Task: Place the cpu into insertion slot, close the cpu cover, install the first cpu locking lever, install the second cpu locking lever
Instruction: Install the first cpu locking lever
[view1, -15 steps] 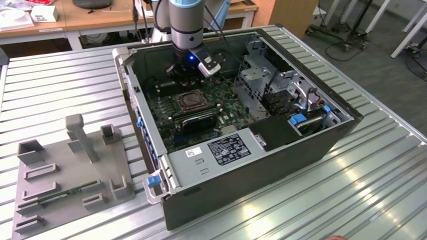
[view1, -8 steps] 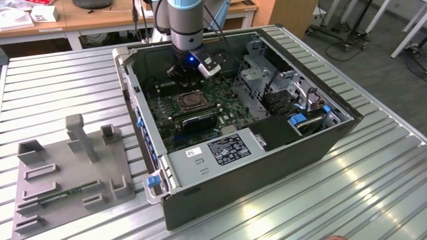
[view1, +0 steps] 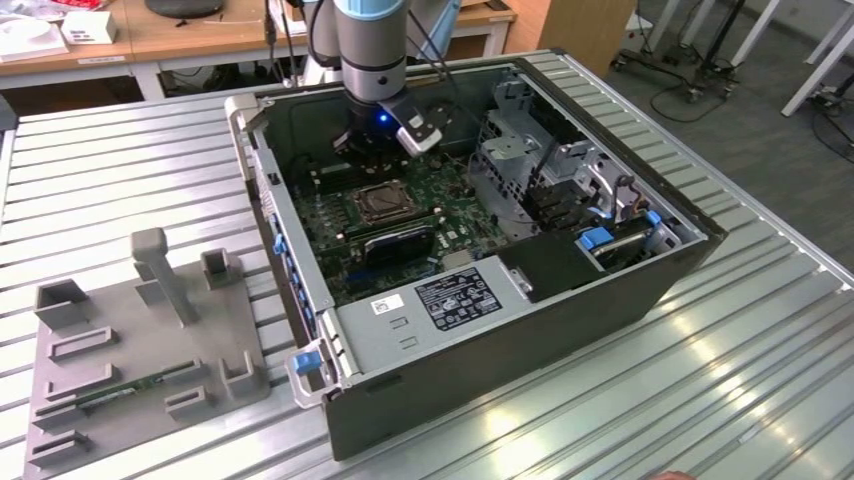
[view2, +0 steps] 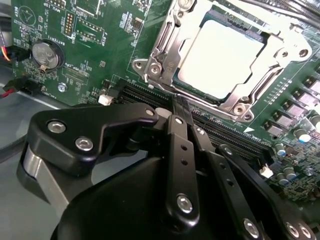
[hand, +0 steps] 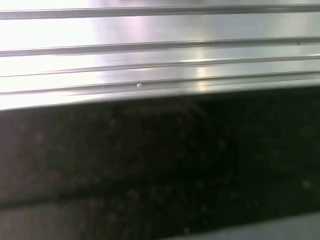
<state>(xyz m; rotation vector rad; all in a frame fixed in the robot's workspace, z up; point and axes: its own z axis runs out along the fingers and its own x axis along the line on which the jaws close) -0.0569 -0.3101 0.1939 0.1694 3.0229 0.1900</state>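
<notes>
exterior view: the hand (view1: 363, 150) hangs upper middle of the frame, inside the open case (view1: 534, 330), just above the slot (view1: 380, 203). second wrist view: its fingers (view2: 180, 125) are pressed together, empty, near the cpu (view2: 220, 55) seated under the lowered cover (view2: 162, 50). first wrist view: ribbed worktop (hand: 150, 50).

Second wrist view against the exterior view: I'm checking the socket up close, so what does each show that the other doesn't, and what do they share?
Second wrist view: the cpu seated with the cpu cover down around it, and a coin battery on the green board. Exterior view: the whole computer case on the slatted table, with a grey fixture at the exterior view's left. Shared: the gripper hovering close beside the insertion slot.
</notes>
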